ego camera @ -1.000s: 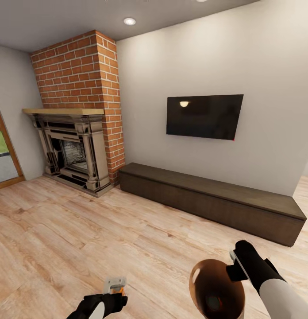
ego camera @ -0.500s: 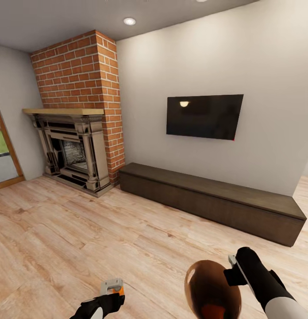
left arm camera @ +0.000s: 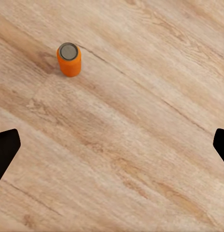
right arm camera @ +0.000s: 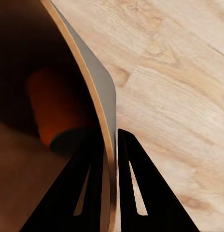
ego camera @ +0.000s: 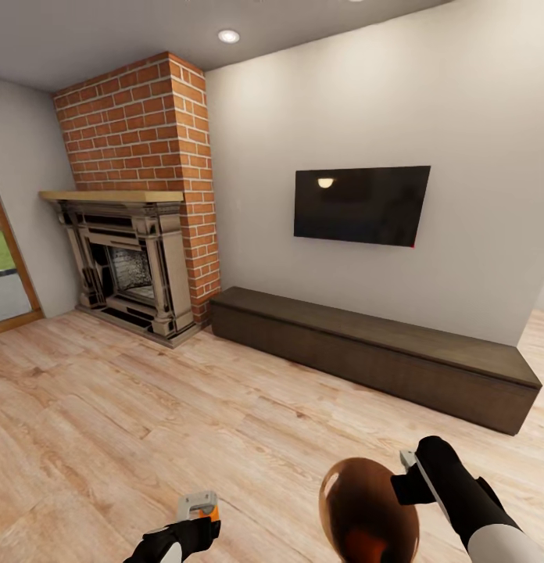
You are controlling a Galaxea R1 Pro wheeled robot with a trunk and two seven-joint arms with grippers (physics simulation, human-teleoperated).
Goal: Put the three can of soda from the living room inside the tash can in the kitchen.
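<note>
Standing upright on the light wood floor [left arm camera: 141,145], long axis vertical, a bright orange soda can [left arm camera: 69,59] lies beneath the spread-open left gripper [left arm camera: 112,147], while the right gripper [right arm camera: 110,179] pinches the rim of the copper-lined grey bin [ego camera: 370,512], which holds an orange can [right arm camera: 54,113].

brick fireplace [ego camera: 135,234] | wall TV [ego camera: 361,205] | low bench [ego camera: 374,356] | wood floor [ego camera: 147,422]

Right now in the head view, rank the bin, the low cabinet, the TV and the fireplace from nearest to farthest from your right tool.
1. Bin, clamped in the right tool.
2. Low cabinet, along the wall ahead.
3. TV, above it.
4. Fireplace, far left corner.
</note>
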